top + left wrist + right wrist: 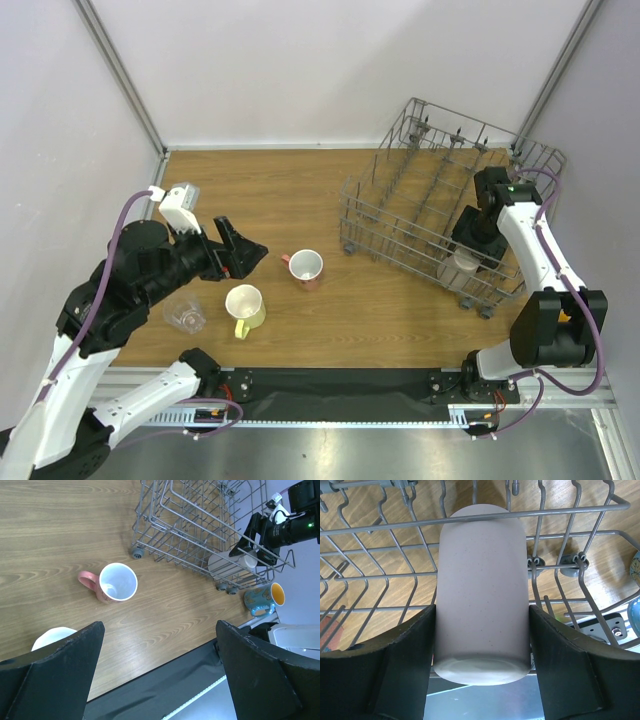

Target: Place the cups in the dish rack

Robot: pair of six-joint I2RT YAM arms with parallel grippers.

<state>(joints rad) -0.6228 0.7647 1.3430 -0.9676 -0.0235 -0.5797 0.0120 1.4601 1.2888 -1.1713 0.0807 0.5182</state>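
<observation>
Wood-grain tabletop (300, 190) fills my overhead view, closed in by plain white walls, with both arm bases on the black rail at the near edge. On the far right sits the large grey wire dish rack (400, 200) with upright tines and small wheels, set at an angle to the table edges. My right gripper (482, 630) is down inside the rack's near right corner, and on its wrist camera I see both black fingers pressed against the sides of the beige handleless cup (482, 590), so it is clamped on that cup among the wires; I cannot tell which end of the cup faces up. My left gripper (160, 630) hovers above the left half of the table with its fingers spread wide and nothing between them. Below and ahead of it stands the salmon-pink mug with a white inside (117, 582), upright, near the middle of the table and close to the rack's left corner. The pale yellow handled mug (245, 305) stands upright nearer the front edge, and the small clear glass (186, 315) sits just beside it on the left, close under my left arm. A blue patterned cup with an orange-yellow inside (262, 600) stands on the table just outside the rack's near corner.
</observation>
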